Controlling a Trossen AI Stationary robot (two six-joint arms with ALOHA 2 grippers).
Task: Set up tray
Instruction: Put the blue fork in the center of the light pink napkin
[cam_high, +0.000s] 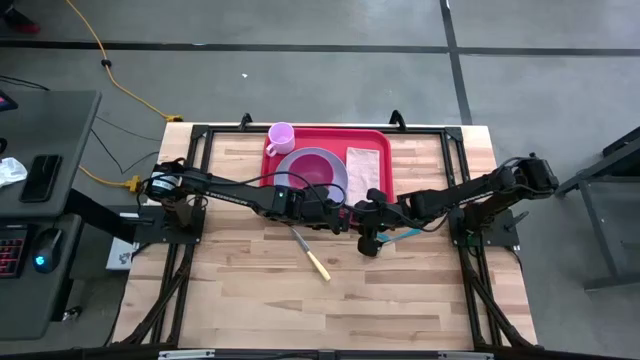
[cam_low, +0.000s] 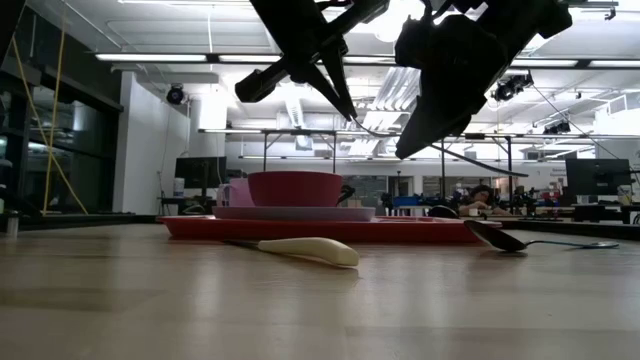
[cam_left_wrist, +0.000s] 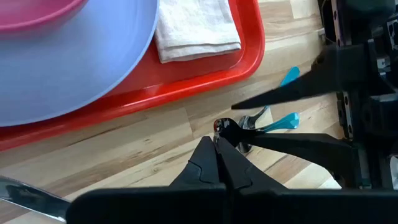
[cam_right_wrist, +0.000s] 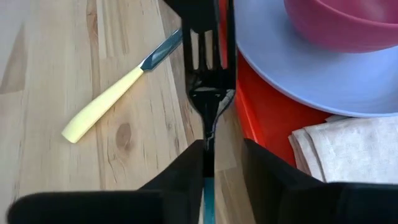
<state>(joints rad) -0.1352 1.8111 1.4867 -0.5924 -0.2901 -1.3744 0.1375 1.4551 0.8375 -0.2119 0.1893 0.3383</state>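
The right claw (cam_right_wrist: 222, 146) stood with its fingers apart, straddling the fork (cam_right_wrist: 208, 106). The teal handle lay against one finger with a gap at the other. The fork's long axis ran straight out ahead of the claw. At its far end, the left claw (cam_left_wrist: 216, 142), fingers together, seemed to pinch the tines. The tray (cam_right_wrist: 261, 118) lay just beside the fork, its near rim roughly parallel to the fork's length.

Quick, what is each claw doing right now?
Left gripper: closed, holding the fork by its tines end.
Right gripper: open, fingers on either side of the fork's handle.
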